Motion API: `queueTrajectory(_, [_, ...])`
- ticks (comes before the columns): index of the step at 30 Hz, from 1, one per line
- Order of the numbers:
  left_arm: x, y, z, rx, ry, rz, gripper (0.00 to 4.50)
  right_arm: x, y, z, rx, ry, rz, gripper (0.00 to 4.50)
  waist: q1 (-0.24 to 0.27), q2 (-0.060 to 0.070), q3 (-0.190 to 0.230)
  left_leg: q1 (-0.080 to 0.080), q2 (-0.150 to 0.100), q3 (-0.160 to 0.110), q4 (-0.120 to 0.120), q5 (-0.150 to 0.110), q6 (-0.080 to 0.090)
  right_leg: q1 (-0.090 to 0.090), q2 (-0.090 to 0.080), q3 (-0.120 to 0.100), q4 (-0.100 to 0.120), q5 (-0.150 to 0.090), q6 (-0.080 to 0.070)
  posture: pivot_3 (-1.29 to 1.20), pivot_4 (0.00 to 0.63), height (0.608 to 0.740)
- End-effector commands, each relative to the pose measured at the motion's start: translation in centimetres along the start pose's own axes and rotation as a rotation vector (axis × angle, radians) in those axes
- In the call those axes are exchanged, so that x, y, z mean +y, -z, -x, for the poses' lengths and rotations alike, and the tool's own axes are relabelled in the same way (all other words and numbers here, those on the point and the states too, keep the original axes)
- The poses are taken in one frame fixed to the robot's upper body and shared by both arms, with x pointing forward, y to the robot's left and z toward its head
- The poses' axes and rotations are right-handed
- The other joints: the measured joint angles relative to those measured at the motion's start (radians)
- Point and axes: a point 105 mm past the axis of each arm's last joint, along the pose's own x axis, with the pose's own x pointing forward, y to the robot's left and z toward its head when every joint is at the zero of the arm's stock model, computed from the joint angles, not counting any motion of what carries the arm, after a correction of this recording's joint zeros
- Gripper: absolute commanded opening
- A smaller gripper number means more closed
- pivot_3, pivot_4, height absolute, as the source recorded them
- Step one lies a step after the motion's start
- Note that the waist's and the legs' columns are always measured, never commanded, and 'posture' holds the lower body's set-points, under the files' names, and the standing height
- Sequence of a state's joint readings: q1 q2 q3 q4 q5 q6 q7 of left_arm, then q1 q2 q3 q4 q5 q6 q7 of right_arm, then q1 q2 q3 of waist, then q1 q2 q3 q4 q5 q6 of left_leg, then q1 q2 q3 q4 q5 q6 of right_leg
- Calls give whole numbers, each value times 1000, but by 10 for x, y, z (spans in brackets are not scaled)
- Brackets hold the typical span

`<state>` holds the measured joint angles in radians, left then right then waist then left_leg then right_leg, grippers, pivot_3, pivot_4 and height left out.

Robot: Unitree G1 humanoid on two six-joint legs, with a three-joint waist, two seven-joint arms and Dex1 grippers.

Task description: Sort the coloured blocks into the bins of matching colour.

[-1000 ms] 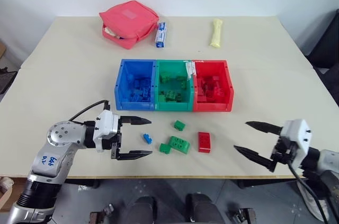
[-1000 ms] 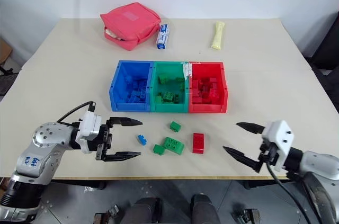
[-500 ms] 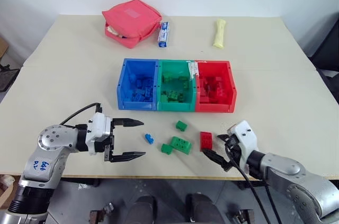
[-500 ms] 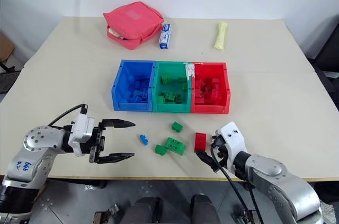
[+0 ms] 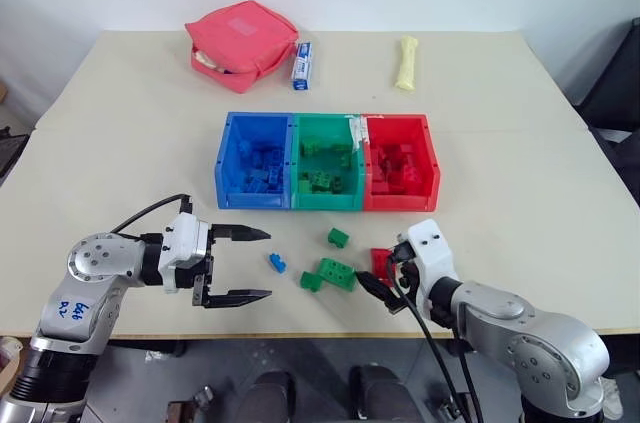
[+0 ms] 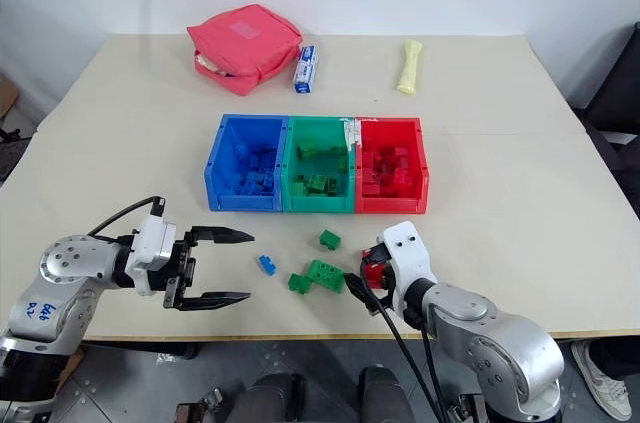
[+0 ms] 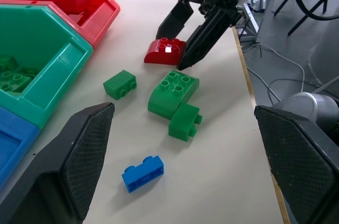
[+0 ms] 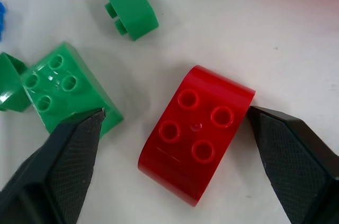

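Right wrist view has the red block (image 8: pixel 198 131) lying on the table between the right gripper (image 5: pixel 383 283)'s parted, not-yet-clamped fingers, one fingertip (image 8: pixel 71 144) nearly touching the large green block (image 8: pixel 69 89), so closing could catch that neighbour or skid the red piece aside.

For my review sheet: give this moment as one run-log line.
right hand: open, straddling red block, not gripped | left hand: open, beside blue block | loose: three green blocks | bins: partly filled
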<state>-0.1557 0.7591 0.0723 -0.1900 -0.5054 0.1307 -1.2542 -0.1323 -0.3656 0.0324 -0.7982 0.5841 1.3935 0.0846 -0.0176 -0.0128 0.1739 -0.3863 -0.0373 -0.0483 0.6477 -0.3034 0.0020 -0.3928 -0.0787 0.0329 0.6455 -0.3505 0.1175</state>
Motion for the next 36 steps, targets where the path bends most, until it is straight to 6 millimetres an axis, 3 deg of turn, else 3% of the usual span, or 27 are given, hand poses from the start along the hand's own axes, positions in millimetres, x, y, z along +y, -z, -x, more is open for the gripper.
queueTrajectory(1, [3,-11,1,-17,2,-47,4500,-13,26,-2,120,34,6,3258,1,0,0,0,0,0,0,0,0,0,0,0,0,0,0,0,150,740])
queueTrajectory(5, [10,-13,-2,-45,-48,-70,4500,-26,20,3,82,46,53,1917,8,-1,0,0,-1,0,0,0,0,1,0,0,-1,0,0,0,150,740])
queueTrajectory(7, [19,-17,-4,-87,-121,-79,4500,-19,6,6,-13,-35,90,1447,16,-1,-1,0,-1,0,1,0,1,1,-1,0,-1,0,0,0,150,740])
queueTrajectory(11, [30,-21,-4,-168,-255,-48,4500,-23,-38,17,-275,-124,150,1457,12,-1,0,-1,-1,0,1,-1,3,1,0,0,-1,0,1,0,150,740])
queueTrajectory(16, [38,-16,5,-209,-413,22,4500,-65,-98,20,-493,-7,100,1457,-5,0,0,0,-1,1,1,0,1,0,1,0,1,0,1,0,150,740])
queueTrajectory(19, [34,-10,11,-182,-439,37,4500,-84,-127,11,-522,56,129,1457,-10,0,0,-1,-1,1,1,2,-2,-1,1,0,2,0,1,0,150,740])
queueTrajectory(24, [32,-2,22,-149,-471,58,4500,-105,-155,-12,-510,149,160,1457,-11,0,1,-2,0,1,1,2,-3,-3,1,0,1,0,1,0,150,740])
queueTrajectory(28, [33,0,29,-132,-479,59,4500,-93,-173,-11,-561,71,179,2827,-8,1,1,-3,-1,1,1,2,-3,-3,0,-1,1,0,1,0,150,740])
queueTrajectory(33, [34,3,32,-108,-465,57,4500,-100,-169,-3,-556,83,206,4476,-9,1,1,-3,-1,1,1,2,-2,-3,0,0,1,0,1,0,150,740])
queueTrajectory(36, [33,6,33,-69,-397,44,4500,-85,-147,32,-605,-67,374,4476,8,1,1,-4,-1,0,1,2,-2,-3,0,-2,0,0,1,0,150,740])
